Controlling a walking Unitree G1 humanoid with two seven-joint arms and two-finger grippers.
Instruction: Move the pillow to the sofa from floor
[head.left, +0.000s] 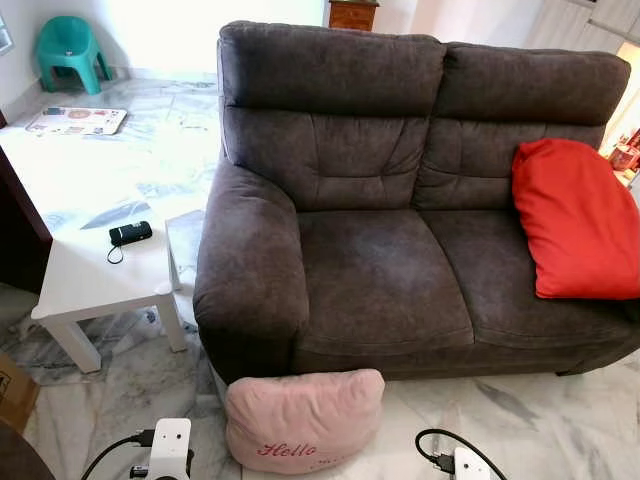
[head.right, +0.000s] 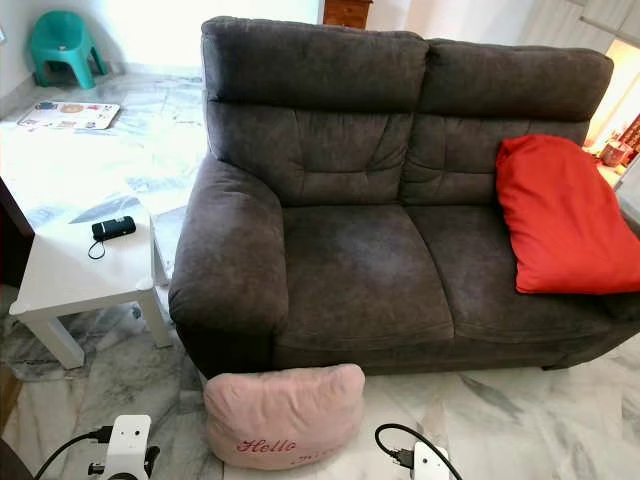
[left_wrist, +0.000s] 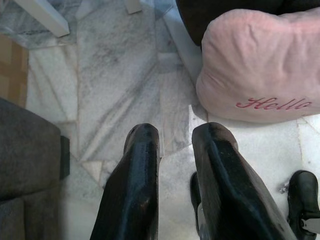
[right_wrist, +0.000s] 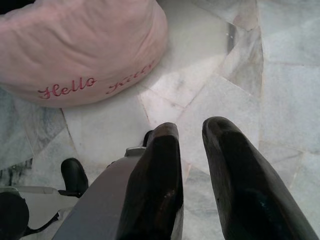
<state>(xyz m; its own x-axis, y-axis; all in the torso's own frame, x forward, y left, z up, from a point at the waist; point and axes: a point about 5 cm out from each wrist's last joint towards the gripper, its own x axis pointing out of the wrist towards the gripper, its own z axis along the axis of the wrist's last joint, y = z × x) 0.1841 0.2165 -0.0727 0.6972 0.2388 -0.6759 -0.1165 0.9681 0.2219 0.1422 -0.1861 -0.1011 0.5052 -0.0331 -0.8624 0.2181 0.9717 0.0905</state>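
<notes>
The pink pillow (head.left: 303, 419) stands on the floor (head.left: 520, 420) against the sofa (head.left: 380, 280) front, its long axis running crosswise between the two end effectors. It lies ahead of both: the left end effector (left_wrist: 175, 137) and right end effector (right_wrist: 192, 132), each with fingers slightly apart and empty, look about equally near.

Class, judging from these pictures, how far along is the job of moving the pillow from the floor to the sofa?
Done: nothing yet. The pink pillow lies on the marble floor against the sofa front.
In hand: the left gripper and right gripper hover open, either side of it, not touching.
Left: grasp, lift, and set it on the seat beside the red cushion.
</notes>
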